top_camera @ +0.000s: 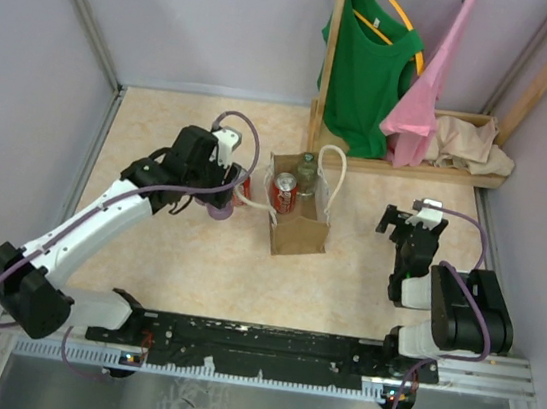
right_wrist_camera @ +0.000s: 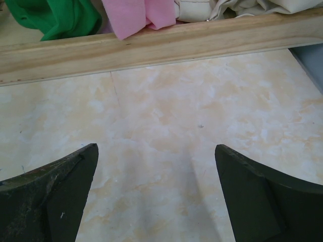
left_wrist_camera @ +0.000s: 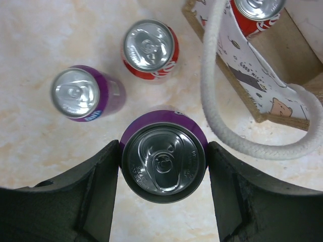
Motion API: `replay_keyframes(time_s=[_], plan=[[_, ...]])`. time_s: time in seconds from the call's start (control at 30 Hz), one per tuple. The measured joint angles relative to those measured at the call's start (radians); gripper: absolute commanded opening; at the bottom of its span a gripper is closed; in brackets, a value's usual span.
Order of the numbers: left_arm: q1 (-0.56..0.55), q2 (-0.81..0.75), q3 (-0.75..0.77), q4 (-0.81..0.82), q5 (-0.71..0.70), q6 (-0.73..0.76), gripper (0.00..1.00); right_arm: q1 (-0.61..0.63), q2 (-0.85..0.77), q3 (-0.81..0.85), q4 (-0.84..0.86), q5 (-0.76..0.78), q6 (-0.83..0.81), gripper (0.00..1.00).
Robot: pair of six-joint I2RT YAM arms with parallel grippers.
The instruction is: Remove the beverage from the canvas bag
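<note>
My left fingers [left_wrist_camera: 96, 196] are clamping a purple aluminium drinks can [left_wrist_camera: 164, 164] by its sides. It is just outside the boxy tan-brown canvas bag [top_camera: 300, 230], on the bag's left in the overhead view. A second purple can [left_wrist_camera: 83, 96] and a red can [left_wrist_camera: 150, 49] are standing on the cream marbled surface [top_camera: 194, 275], also left of the bag. Inside the bag a second red can [top_camera: 283, 192] and a green bottle [top_camera: 305, 171] are standing upright. My right fingers [right_wrist_camera: 55, 201] are standing wide apart over the surface to the bag's right, holding nothing. Behind the bag a wooden rack [top_camera: 429, 172] is carrying a green shirt [top_camera: 367, 66] and pink cloth [top_camera: 422, 108]. Pale lilac walls [top_camera: 208, 14] are enclosing everything.
</note>
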Motion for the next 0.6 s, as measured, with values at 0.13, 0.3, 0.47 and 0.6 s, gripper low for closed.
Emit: replay_keyframes(time_s=[0.13,0.3,0.47,0.6], plan=[[0.0,0.014,-0.072,0.078,0.055,-0.037,0.0,0.0,0.0,0.0,0.0,0.0,0.0,0.99],[0.0,0.053,-0.13,0.137,0.067,-0.054,0.0,0.0,0.0,0.0,0.0,0.0,0.0,0.99],[0.0,0.111,-0.138,0.174,0.067,-0.055,0.0,0.0,0.0,0.0,0.0,0.0,0.0,0.99],[0.0,0.134,-0.146,0.209,0.063,-0.055,0.02,0.0,0.0,0.0,0.0,0.0,0.0,0.99]])
